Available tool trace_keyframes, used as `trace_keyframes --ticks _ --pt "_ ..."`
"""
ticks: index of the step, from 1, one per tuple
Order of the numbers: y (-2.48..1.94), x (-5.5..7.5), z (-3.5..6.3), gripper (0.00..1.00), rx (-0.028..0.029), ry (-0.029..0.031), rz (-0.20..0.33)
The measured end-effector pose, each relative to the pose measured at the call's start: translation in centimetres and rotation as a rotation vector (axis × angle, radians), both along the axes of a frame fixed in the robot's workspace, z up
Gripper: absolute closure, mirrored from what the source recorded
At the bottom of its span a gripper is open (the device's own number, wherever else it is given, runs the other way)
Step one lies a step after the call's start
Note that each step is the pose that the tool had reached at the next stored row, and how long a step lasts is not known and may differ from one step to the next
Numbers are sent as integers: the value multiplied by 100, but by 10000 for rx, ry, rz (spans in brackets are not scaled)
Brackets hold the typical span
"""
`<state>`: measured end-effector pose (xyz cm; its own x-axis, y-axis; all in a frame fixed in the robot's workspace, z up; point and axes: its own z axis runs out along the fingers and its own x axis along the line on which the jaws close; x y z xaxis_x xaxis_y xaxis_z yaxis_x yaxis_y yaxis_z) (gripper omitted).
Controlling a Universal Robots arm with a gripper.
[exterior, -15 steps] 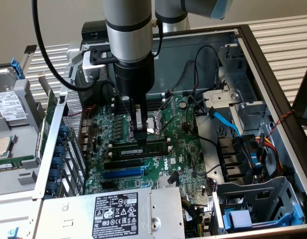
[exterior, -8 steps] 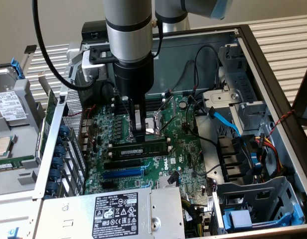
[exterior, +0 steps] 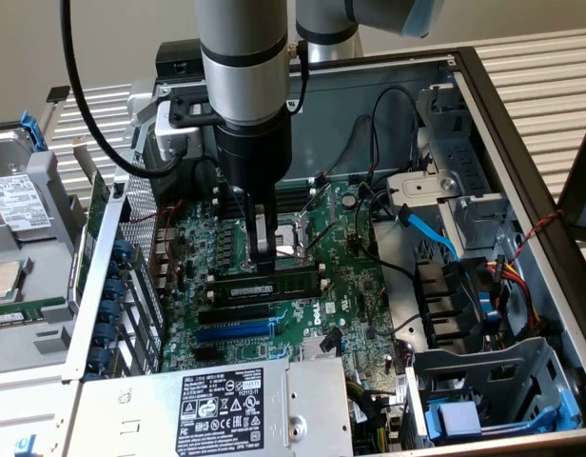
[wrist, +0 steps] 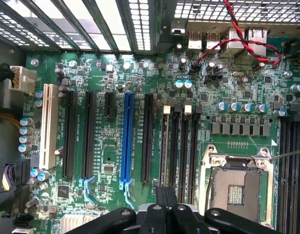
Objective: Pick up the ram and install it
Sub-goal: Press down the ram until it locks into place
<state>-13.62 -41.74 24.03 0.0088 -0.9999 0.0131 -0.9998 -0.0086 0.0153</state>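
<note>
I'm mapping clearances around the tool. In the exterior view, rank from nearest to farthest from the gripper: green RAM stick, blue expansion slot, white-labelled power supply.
From the gripper:
1. Green RAM stick, directly beneath.
2. Blue expansion slot, nearer the camera.
3. White-labelled grey power supply, bottom edge.

The arm (exterior: 244, 86) hangs straight down, its silver and black wrist vertical. The gripper (exterior: 263, 255) points downward with its jaws drawn fully together. In the wrist view the black fingers (wrist: 165, 204) lie pressed side by side, linkage bars spread to either side
</note>
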Motion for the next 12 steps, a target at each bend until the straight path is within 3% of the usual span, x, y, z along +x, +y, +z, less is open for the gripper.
trace_keyframes --ticks 12 --pt "20 -1 -33 89 -11 -12 -59"
